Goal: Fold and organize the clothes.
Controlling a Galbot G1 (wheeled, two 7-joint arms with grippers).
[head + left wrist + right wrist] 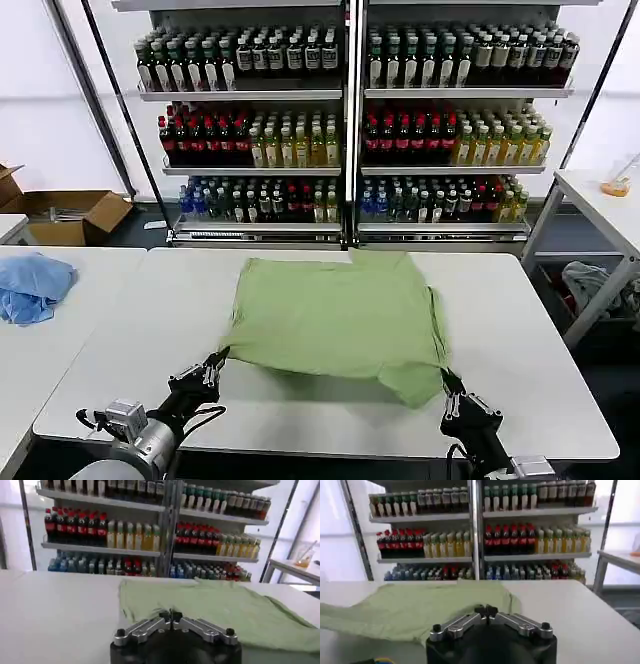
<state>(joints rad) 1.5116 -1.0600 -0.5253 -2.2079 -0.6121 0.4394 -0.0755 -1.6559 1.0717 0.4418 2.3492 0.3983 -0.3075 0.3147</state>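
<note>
The clothes are one light green shirt (340, 315) with its near edge lifted and partly folded in the middle of the white table (540, 330). In the head view my left gripper (218, 360) is at the shirt's near left corner, shut on the hem. My right gripper (446, 382) is at the near right corner, shut on the fabric there. In the left wrist view the left gripper (170, 615) has its fingertips pressed together at the edge of the shirt (225, 605). The right wrist view shows the right gripper (486, 611) pinched shut over the shirt (410, 610).
A light blue cloth (30, 285) lies on the neighbouring table at the left, with a cardboard box (70, 215) behind it. Shelves of bottles (350, 140) stand behind the table. Pale grey fabric (590, 285) sits under a side table at the right.
</note>
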